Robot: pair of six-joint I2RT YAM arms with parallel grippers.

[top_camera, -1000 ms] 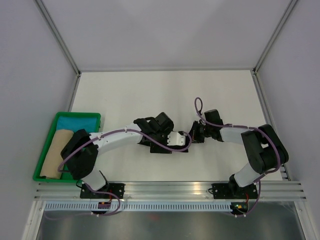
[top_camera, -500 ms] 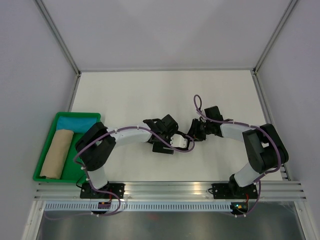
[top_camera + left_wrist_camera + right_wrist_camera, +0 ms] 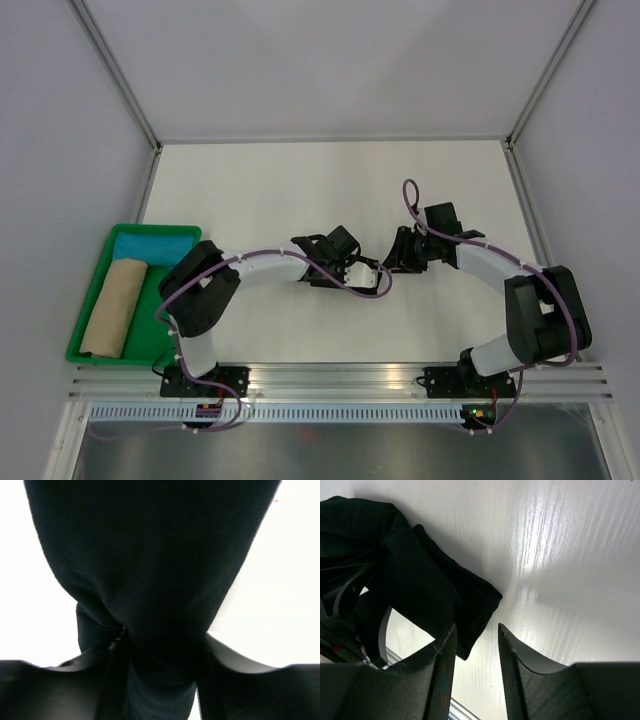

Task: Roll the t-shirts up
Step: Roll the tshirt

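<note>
A green plastic tray (image 3: 150, 230) sits at the left edge of a white tabletop (image 3: 300, 190). It holds a beige rolled cloth (image 3: 112, 308) and a teal cloth (image 3: 150, 245). Right of the tray, near the tabletop's middle, the left claw (image 3: 160, 680) is closed on a plain black t-shirt (image 3: 420, 580) of thin soft cloth. The fabric is bunched between the claw's fingers and spreads out beyond them. Further right of the tray, the right claw (image 3: 476, 645) is open and empty, with a folded corner of the t-shirt just beside one finger.
</note>
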